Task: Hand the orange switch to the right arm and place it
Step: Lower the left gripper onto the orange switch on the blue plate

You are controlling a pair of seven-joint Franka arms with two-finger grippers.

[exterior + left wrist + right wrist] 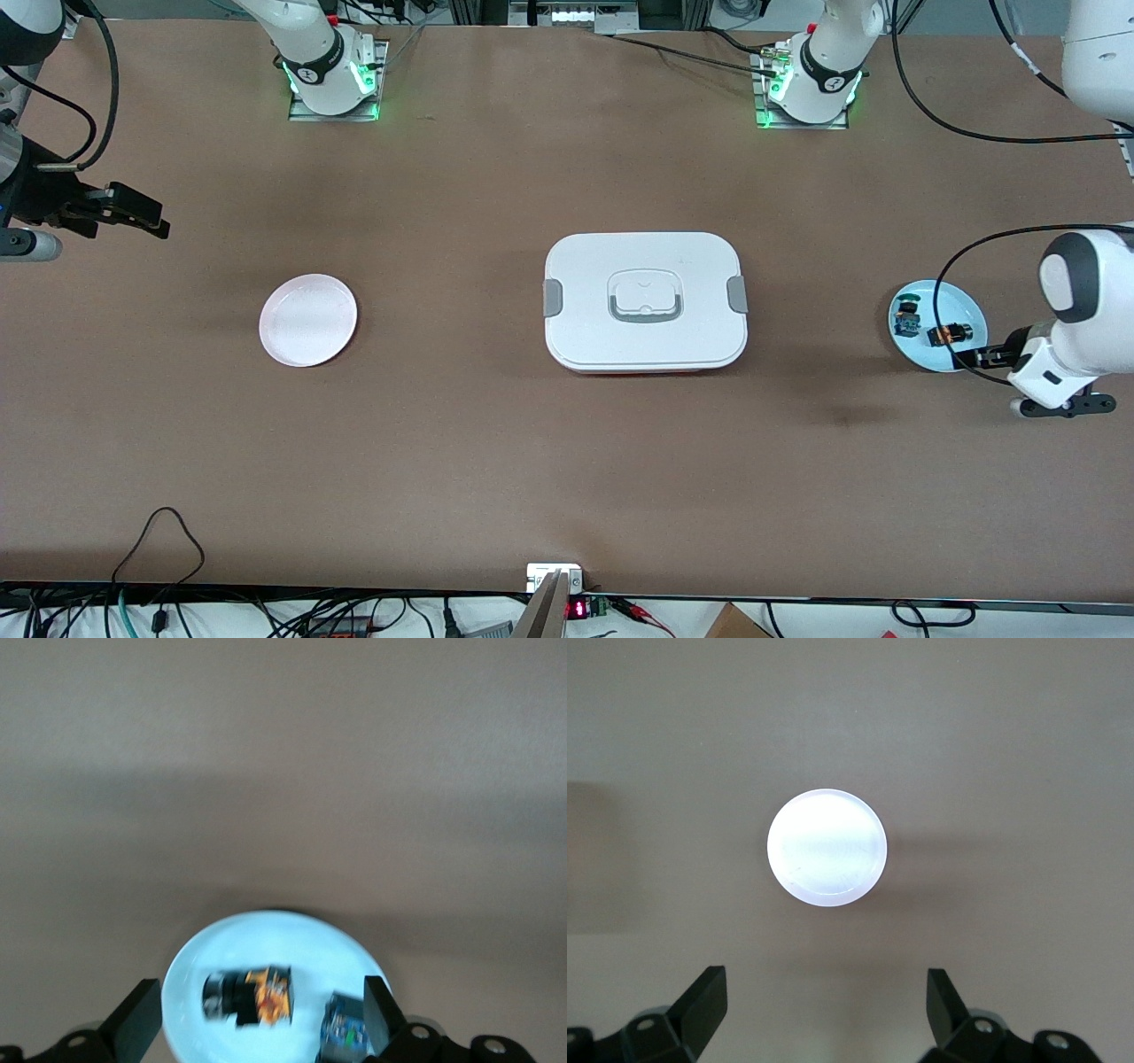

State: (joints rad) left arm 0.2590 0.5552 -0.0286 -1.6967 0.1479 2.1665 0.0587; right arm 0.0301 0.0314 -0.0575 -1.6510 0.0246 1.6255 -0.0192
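I could read no text, label or brand on anything. A small device (577, 609) at the worktop's (496, 461) camera-side edge showed red lit digits too small to make out.

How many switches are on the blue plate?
2, both on the blue plate under the open left gripper: the orange switch nearer the front camera, the green-capped switch beside it. None seem hidden.
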